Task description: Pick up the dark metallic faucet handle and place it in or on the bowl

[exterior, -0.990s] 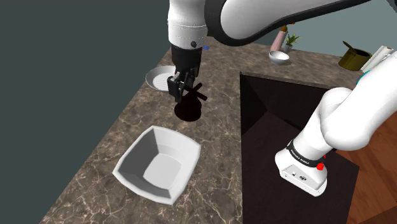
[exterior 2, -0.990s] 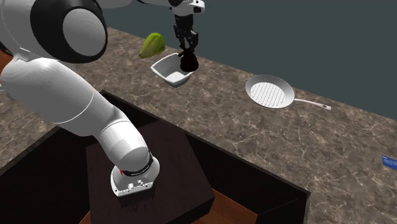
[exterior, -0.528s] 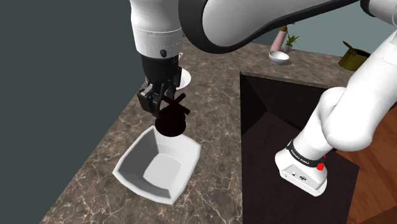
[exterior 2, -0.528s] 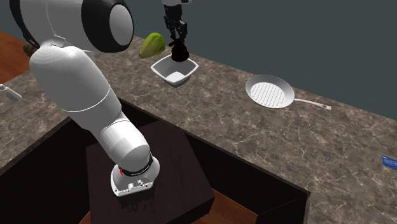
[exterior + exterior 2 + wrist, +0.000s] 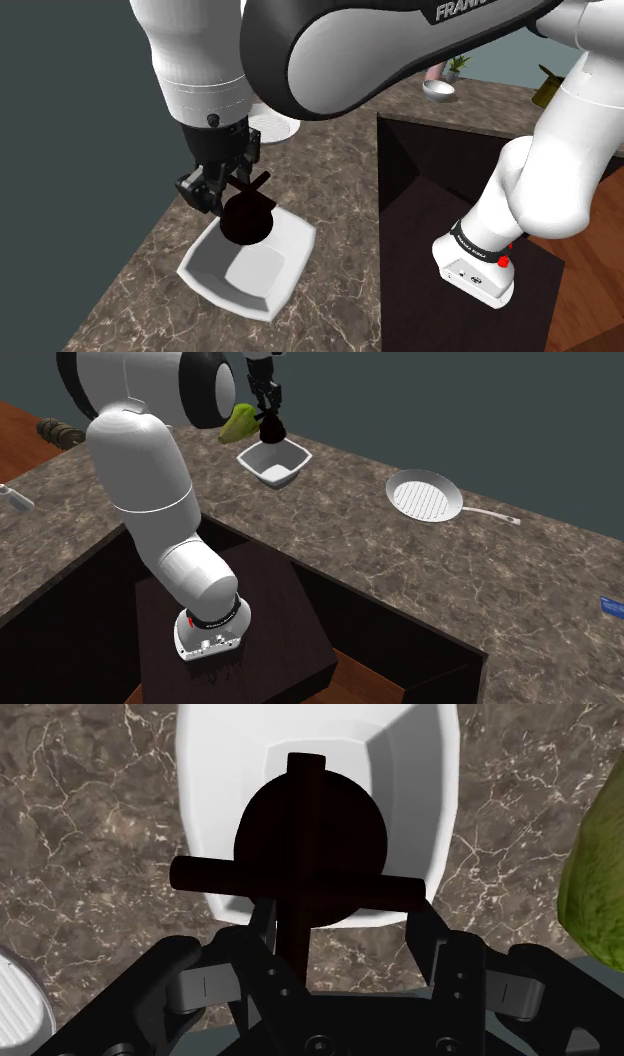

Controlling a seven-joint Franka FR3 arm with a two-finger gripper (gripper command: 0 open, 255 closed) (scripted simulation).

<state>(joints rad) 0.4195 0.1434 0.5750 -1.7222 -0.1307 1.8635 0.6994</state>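
- Gripper (image 5: 343, 926): jaws pinch the faucet handle (image 5: 310, 839), apparently by one cross arm.
- Faucet handle position: carried within the last second from above open countertop (image 5: 90, 794) to directly over the bowl (image 5: 415, 764), clear of its floor.
- Implication: transport is nearly complete; lowering and release remain.

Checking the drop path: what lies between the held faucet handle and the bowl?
Nothing. In the wrist view the faucet handle hangs above the white bowl, its bare inside beneath.
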